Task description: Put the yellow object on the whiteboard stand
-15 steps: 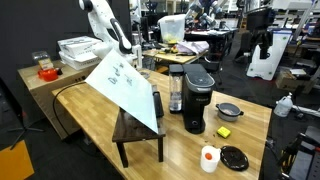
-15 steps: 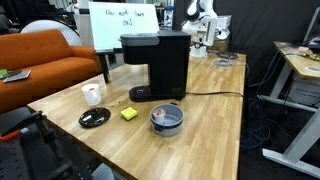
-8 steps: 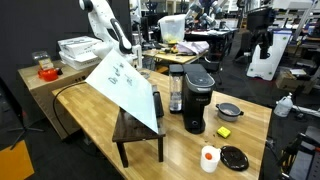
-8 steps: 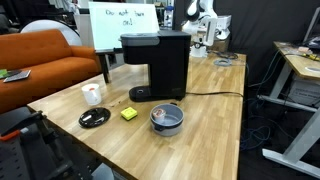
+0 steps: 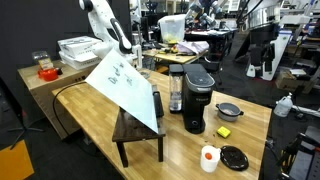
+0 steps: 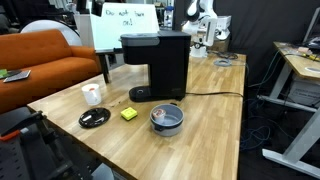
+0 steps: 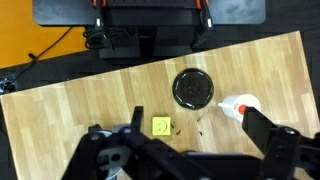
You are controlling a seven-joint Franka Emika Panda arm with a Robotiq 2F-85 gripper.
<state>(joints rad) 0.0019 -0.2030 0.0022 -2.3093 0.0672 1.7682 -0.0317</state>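
Yellow object (image 6: 128,114) tiny, details indistinct

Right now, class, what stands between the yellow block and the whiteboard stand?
The coffee maker separates the yellow block from the whiteboard stand, in an exterior view.

The table (image 6: 215,110) is of light wood, glued from narrow strips, smooth and with a soft sheen. The coffee maker (image 6: 160,65) looks like black plastic, mostly matt. The yellow object (image 7: 161,126) has a flat matt surface; its material I cannot tell. The whiteboard (image 5: 125,85) is smooth and white, and the low stand (image 5: 140,137) under it is dark-brown wood. The small pot (image 6: 166,118) looks like grey metal. The orange sofa (image 6: 45,60) has a smooth cover, like leather.
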